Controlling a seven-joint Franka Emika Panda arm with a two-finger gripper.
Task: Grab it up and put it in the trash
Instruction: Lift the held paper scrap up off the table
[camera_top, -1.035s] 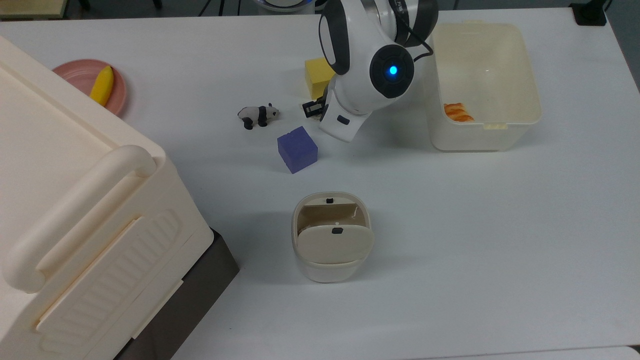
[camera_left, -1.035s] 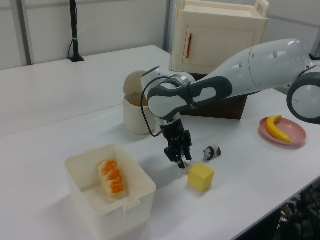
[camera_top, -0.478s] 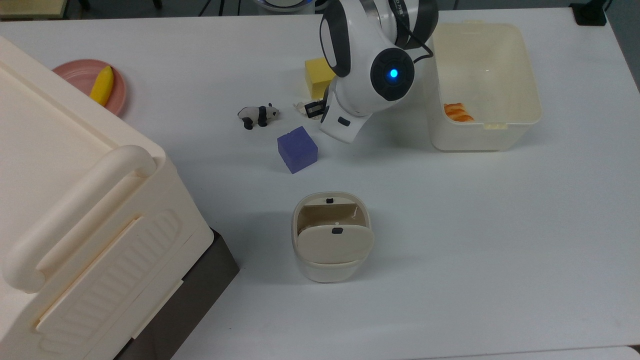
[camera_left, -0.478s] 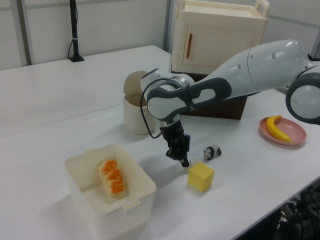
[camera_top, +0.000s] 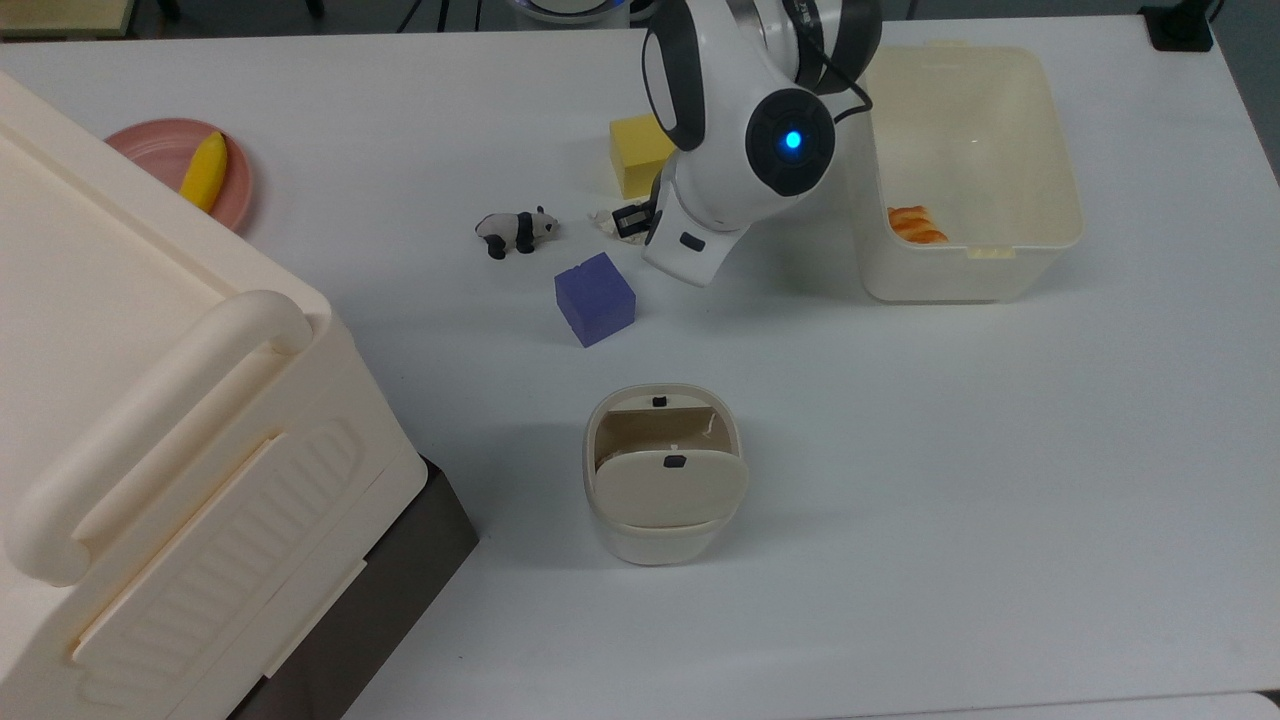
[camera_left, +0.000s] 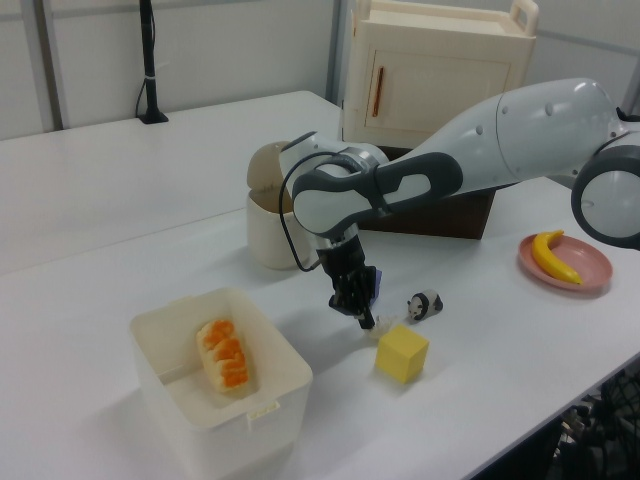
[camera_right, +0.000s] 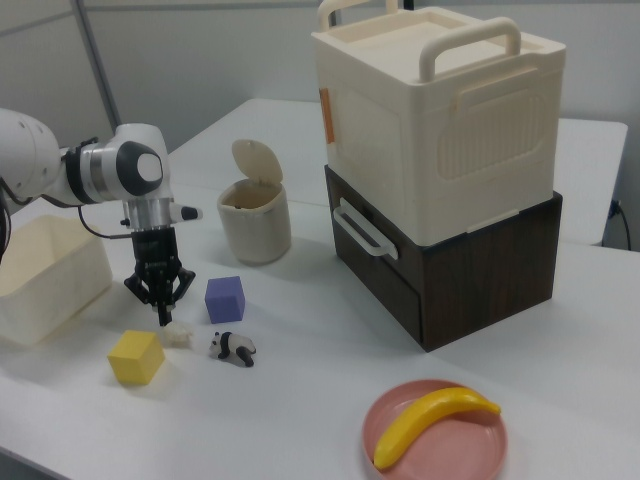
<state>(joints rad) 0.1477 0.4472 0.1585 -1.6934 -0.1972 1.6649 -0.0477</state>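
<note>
The tool (camera_right: 163, 312), fingers pressed nearly together, is down at the edge of the crumpled paper wad (camera_right: 179, 336), which looks light and squashy; pinch its bulky middle.

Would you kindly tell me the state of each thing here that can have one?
paper wad: lying on the table, not lifted.
hand: low, right beside the paper wad.
trash bin: upright, flap lid tilted open.
tub: open-topped, holding one orange food piece.
cream box: closed.
drawer: shut.
</note>
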